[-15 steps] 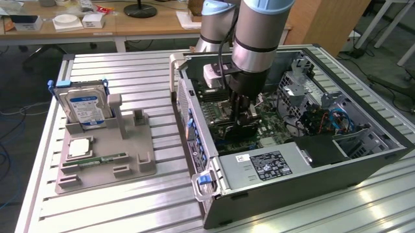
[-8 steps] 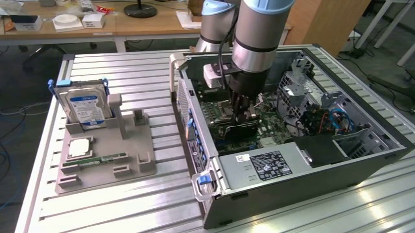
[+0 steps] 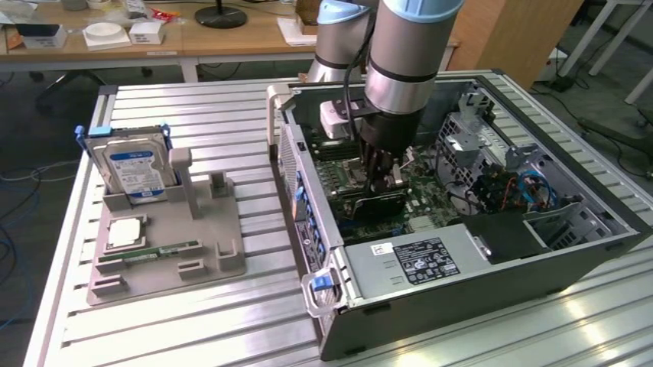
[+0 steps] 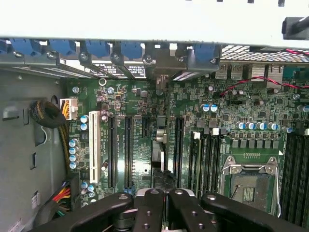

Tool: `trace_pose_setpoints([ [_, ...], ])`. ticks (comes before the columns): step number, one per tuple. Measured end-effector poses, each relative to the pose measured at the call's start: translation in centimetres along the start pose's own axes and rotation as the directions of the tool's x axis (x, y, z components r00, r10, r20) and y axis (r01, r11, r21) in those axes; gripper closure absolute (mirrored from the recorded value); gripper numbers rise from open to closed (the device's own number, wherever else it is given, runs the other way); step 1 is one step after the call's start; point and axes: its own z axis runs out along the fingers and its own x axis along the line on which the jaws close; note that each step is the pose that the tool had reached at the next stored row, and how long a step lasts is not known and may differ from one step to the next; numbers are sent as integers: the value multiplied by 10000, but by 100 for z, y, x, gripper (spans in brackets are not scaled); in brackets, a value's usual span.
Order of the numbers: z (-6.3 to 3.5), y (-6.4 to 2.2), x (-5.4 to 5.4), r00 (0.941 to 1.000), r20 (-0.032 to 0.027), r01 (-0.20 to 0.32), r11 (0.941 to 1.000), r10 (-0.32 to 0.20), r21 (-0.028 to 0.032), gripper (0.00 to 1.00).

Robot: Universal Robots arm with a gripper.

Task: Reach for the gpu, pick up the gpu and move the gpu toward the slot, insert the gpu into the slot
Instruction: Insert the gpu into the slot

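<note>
Exterior view has the arm reaching straight down into the open PC case, which lies on its side on the slatted metal table so the motherboard faces up, handy for a top-down approach. The gripper sits low over the middle of the board with its fingers pressed together on the gpu, the dark card standing on edge right under the fingertips. From here I'd say the card is down at the board, at or in its slot, though I can't tell how deep it's seated.

On the exterior view's left, well apart from the case, there's a grey parts holder with a blue-labelled hard drive standing upright in it and a small green memory stick lying flat near the front.

The wrist view looks down past the black fingers, which are drawn in tight, with the thin card edge running away from them between the long black expansion slots. Holding it by the top edge keeps the connector side free to go down.
</note>
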Motion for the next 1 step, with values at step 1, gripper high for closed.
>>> trace_pose_setpoints([
  [1, 0, 0, 0, 10000, 0, 0, 10000, 0, 0, 90],
])
